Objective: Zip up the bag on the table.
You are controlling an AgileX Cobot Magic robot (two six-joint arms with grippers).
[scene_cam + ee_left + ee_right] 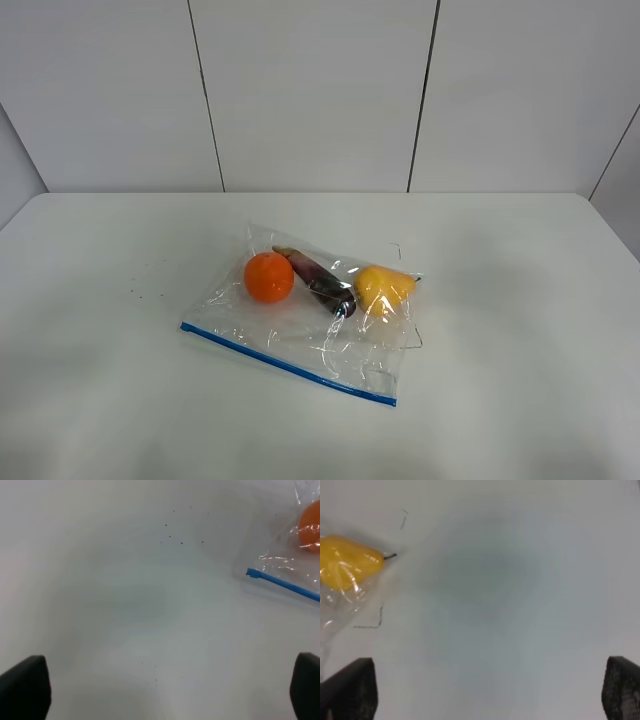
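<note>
The blue zip strip (288,364) is what lies nearest the camera in the high view, running aslant along the bag's near edge, from a left end toward the table's middle to a right end closer to the near edge of the table. The bag (350,345) itself is clear and crinkly and lies flat on the table (520,330), about midway between the left and right edges and roughly central between far and near edges. Through the plastic show an orange round fruit (269,277) at the left, a dark purple long vegetable (318,281) touching it in the middle, and a yellow fruit (383,287) at the right, just beside the purple one's end.

Neither arm shows in the high view. In the left wrist view the left gripper (165,690) hangs over bare table with its two dark fingertips (25,685) set wide apart and nothing between them; the left end of the zip strip and the orange fruit lie well apart from it. In the right wrist view the right gripper (490,690) likewise has its fingertips (350,690) spread wide over bare table, holding nothing, with the yellow fruit and the bag's corner off to one side.

A few small dark specks (135,292) dot the table left of the bag.
</note>
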